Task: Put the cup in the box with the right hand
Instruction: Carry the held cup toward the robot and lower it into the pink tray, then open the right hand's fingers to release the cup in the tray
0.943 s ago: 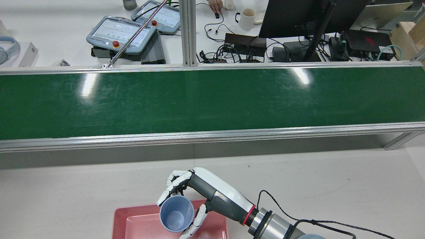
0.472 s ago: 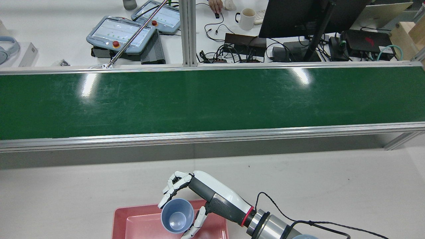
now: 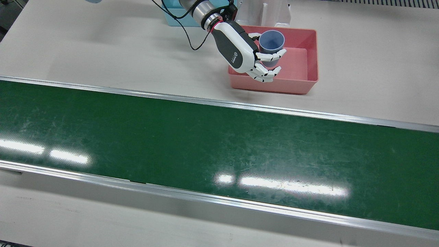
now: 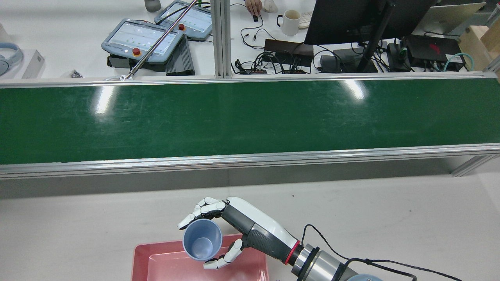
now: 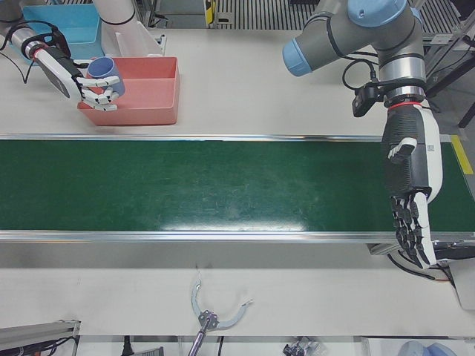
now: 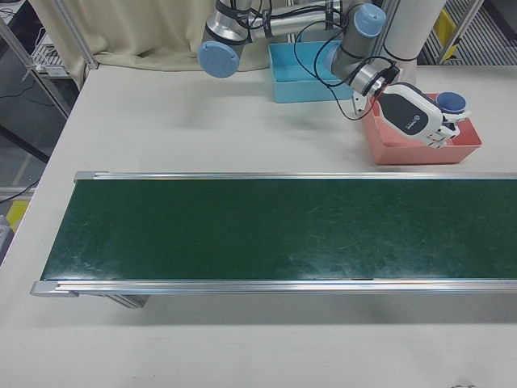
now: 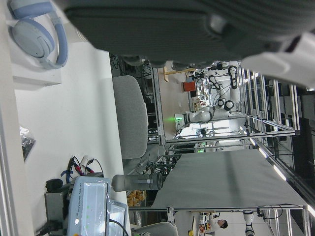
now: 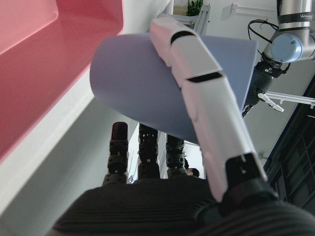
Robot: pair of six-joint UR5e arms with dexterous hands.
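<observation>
A blue cup [image 3: 271, 39] [image 4: 201, 239] hangs mouth-up over the near left part of the pink box [image 3: 308, 55] [image 4: 160, 265]. My right hand [image 3: 240, 51] [image 4: 250, 230] holds it from the side. The fingers [image 3: 271, 55] curl round its wall and the thumb sits on the near side. In the right hand view a white finger [image 8: 206, 93] lies across the cup [image 8: 142, 83] above the box's wall [image 8: 44, 59]. My left hand [image 5: 412, 185] hangs open over the belt's end, fingers pointing nearly level, far from the cup [image 5: 104, 70].
A long green conveyor belt [image 3: 205, 144] runs across the table in front of the box. A light blue bin [image 6: 295, 73] stands behind the box beside the arm's base. A grabber tool [image 5: 211, 319] lies on the operators' side strip.
The right hand's fingers have spread wider around the cup. The cup has shifted a little left and up in the rear view and now tilts less.
</observation>
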